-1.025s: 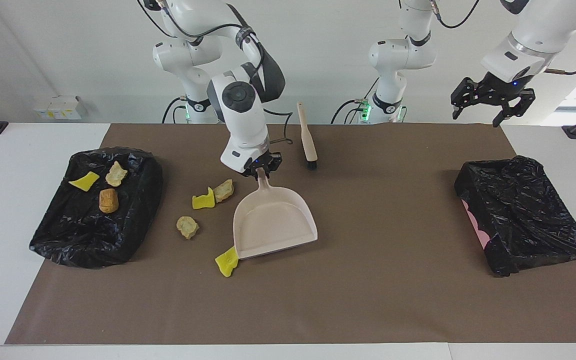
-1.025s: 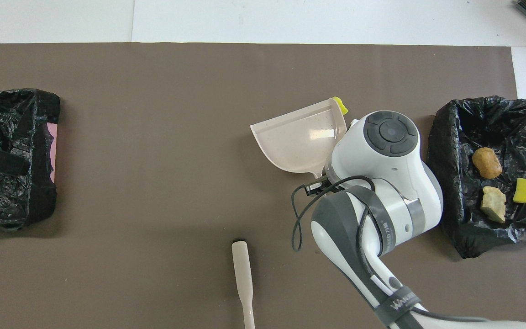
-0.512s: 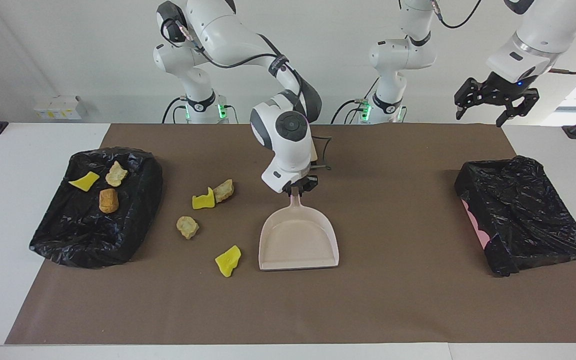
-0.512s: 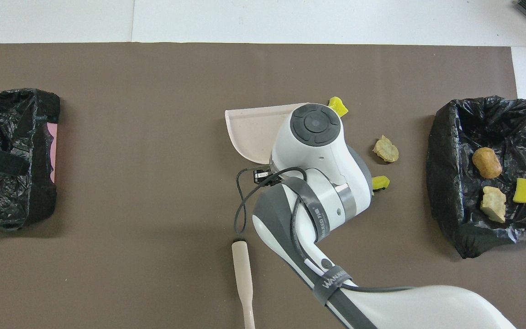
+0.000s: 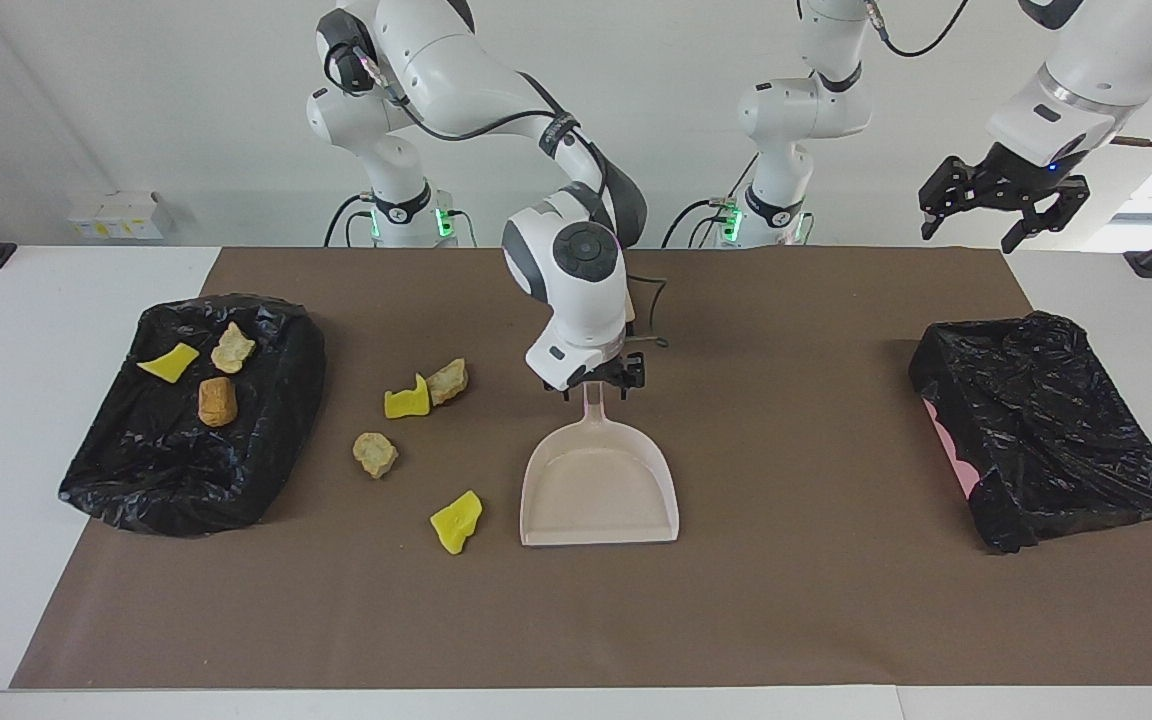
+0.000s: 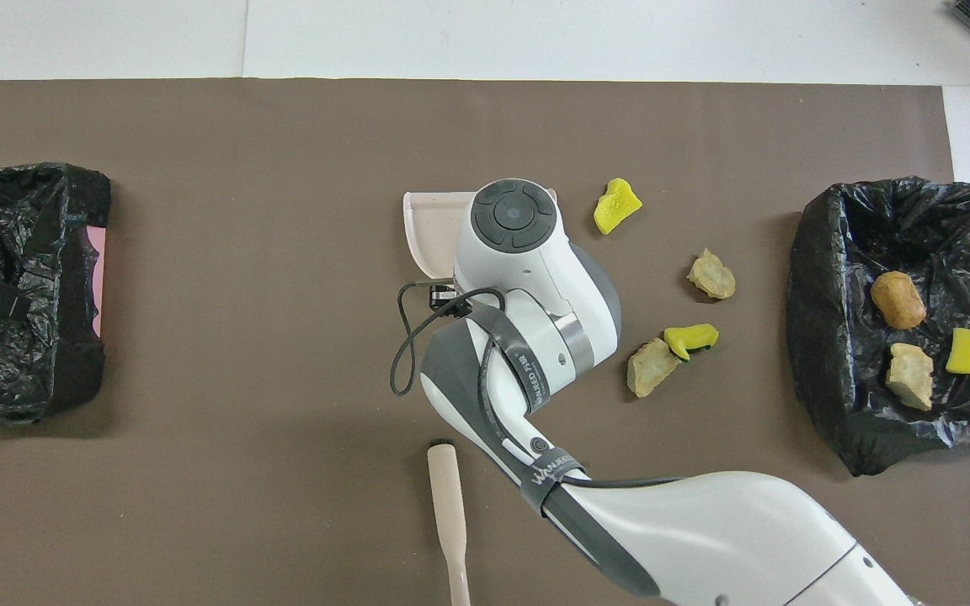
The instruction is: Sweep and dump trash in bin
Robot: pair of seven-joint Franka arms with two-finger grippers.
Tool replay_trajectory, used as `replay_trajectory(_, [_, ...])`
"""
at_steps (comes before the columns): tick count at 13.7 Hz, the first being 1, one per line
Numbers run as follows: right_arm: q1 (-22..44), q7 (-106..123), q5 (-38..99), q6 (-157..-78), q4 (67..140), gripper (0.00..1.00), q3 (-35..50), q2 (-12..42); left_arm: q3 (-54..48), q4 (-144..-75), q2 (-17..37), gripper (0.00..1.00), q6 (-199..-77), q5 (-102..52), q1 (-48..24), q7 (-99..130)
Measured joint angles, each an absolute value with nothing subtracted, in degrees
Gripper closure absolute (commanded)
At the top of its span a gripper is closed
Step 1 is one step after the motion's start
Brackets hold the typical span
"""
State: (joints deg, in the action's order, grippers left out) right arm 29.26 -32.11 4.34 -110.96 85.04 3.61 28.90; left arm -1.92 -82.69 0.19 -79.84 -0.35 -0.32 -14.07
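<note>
The beige dustpan [image 5: 599, 490] lies flat on the brown mat [image 5: 796, 600], mouth away from the robots; in the overhead view only its corner [image 6: 428, 227] shows. My right gripper [image 5: 596, 390] is low over the handle with the fingers spread and apart from it. Loose trash lies beside the pan toward the right arm's end: a yellow chunk [image 5: 457, 521] [image 6: 616, 204], a tan one [image 5: 375, 453] [image 6: 711, 275], a yellow-green one [image 5: 406, 401] [image 6: 690, 337] touching another tan one [image 5: 448, 381] [image 6: 650, 368]. My left gripper [image 5: 1001, 205] waits open, high over the left arm's end.
A black-bagged bin [image 5: 276, 330] [image 6: 822, 252] at the right arm's end holds yellow [image 5: 168, 362], tan [image 5: 233, 347] and orange-brown [image 5: 217, 400] chunks. A second black-bagged bin [image 5: 1046, 430] [image 6: 22, 286] sits at the left arm's end. The brush [image 6: 448, 505] lies near the robots.
My right gripper carried the dustpan away from the yellow chunk toward the table's middle, turned it straight, set it flat and opened. The left gripper barely moved.
</note>
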Motion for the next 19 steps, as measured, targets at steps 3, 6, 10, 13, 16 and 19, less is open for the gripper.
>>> replay_trajectory(3, [29.6,-32.2,4.8,-108.8,88.1,0.0,3.8,24.2,-1.9,-82.7,0.2,0.0,-79.8,-0.3,-0.3,-14.1])
replay_trajectory(6, [31.3,-32.2,5.3,-108.5,96.3,0.0,4.6,17.0,-1.9,-82.7,0.2,0.0,-79.8,-0.3,-0.3,-14.1])
replay_trajectory(10, [36.3,-32.3,5.6,-111.8,107.9,0.0,4.9,10.2,-1.9,-82.7,0.2,0.0,-79.8,-0.3,-0.3,-14.1])
replay_trajectory(13, [40.3,-33.1,8.5,-118.6,118.9,0.0,5.0,4.6,-1.9,-82.7,0.2,0.0,-79.8,-0.3,-0.3,-14.1])
replay_trajectory(16, [44.3,-33.2,10.7,-120.2,128.1,0.0,5.0,-1.5,-1.9,-82.7,0.2,0.0,-79.8,-0.3,-0.3,-14.1])
replay_trajectory(19, [49.5,-33.5,12.0,-123.5,134.1,0.0,5.0,-4.9,-1.9,-82.7,0.2,0.0,-79.8,-0.3,-0.3,-14.1])
